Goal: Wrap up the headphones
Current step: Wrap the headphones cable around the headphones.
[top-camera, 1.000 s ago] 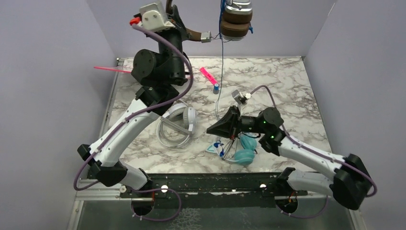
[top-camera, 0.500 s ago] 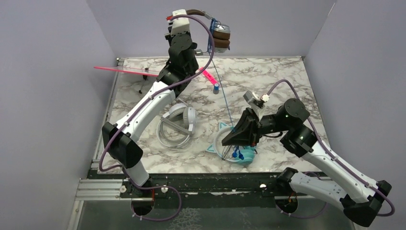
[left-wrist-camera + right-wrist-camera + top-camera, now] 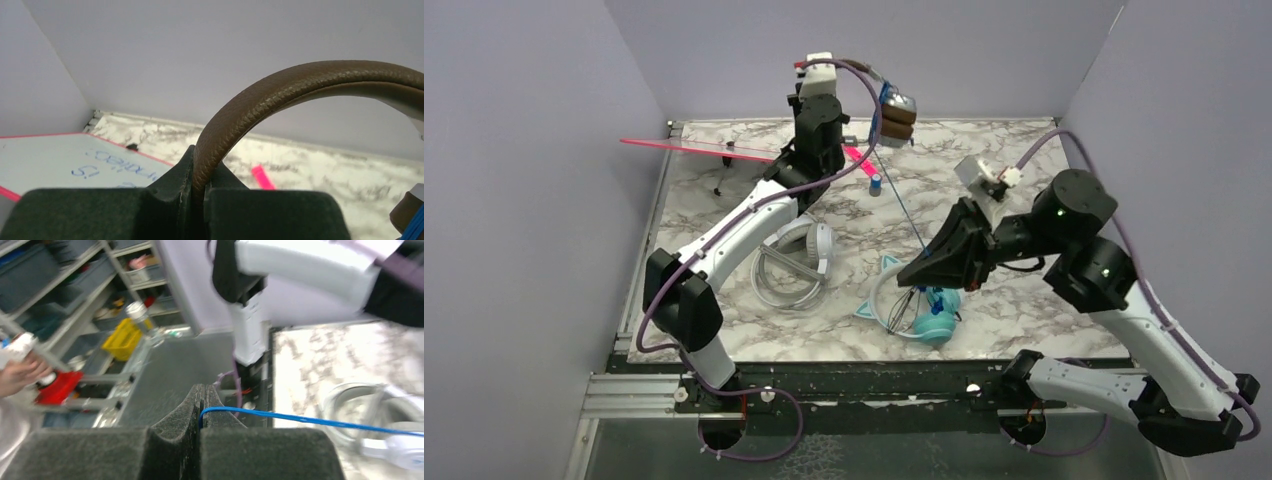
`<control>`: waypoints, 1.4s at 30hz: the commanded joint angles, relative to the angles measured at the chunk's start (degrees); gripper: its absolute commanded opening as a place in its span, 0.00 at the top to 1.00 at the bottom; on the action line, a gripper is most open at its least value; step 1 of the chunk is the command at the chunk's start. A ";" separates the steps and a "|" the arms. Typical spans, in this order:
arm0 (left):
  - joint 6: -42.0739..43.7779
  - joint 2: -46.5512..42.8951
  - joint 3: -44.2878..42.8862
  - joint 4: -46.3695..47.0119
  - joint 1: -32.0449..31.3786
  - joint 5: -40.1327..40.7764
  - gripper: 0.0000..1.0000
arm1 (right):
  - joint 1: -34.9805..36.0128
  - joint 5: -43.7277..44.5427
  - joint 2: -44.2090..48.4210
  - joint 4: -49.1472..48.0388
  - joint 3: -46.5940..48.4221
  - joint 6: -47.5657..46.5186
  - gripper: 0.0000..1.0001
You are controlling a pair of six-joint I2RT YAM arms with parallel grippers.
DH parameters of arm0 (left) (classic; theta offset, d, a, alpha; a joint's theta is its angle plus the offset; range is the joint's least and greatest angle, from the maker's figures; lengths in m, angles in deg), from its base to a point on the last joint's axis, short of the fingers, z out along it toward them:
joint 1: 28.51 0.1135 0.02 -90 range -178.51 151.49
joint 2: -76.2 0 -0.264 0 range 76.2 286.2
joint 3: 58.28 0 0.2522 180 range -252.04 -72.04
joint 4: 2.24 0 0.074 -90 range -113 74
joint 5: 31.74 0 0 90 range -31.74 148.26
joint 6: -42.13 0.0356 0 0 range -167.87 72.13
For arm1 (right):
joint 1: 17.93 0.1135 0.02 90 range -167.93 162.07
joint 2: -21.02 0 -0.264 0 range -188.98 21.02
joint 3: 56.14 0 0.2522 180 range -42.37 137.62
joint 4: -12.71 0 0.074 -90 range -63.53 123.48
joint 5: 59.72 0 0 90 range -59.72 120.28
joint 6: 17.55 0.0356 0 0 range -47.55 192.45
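On the table (image 3: 1044, 180): white headphones (image 3: 822, 247), teal headphones (image 3: 934, 326); third, brown headphones (image 3: 897, 112), aloft.

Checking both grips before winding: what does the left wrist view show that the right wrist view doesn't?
Left wrist only: the brown headband clamped between the left fingers, and a pink marker. Right wrist only: the right fingers shut on the blue cord, the white-grey headphones beyond. Both: the marble table and some blue cord.
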 commanded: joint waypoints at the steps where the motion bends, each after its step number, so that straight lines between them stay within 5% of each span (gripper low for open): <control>1: 9.40 -7.05 11.55 6.48 0.40 -4.77 1.00 | 0.74 11.73 -3.04 23.95 16.18 -12.52 0.99; 9: 14.33 -27.51 34.03 3.74 0.05 -25.70 1.00 | 0.74 28.34 -12.00 41.01 38.19 -25.33 0.99; 20: 14.96 -49.48 40.50 -11.48 -0.93 -45.86 1.00 | 0.74 46.94 -18.44 34.88 42.66 -31.73 0.99; 25: 11.05 -48.43 40.25 -15.25 -0.93 -41.94 1.00 | 0.74 30.63 -23.56 35.00 50.23 -32.59 1.00; 30: 2.39 -42.64 38.37 -13.57 -0.61 -28.14 1.00 | 0.72 14.85 -26.75 35.37 57.53 -31.61 0.99; 34: -7.18 -35.50 32.95 -15.88 -0.31 -25.98 1.00 | 0.76 9.51 -25.46 32.44 54.78 -29.18 0.99; 39: -23.97 -22.53 17.79 -30.43 0.40 -18.45 1.00 | 0.70 -4.83 -26.04 29.48 51.32 -25.94 0.99; 42: -30.13 -19.58 13.86 -30.51 3.73 -24.29 1.00 | 0.71 -7.47 -23.70 26.62 46.42 -24.32 0.99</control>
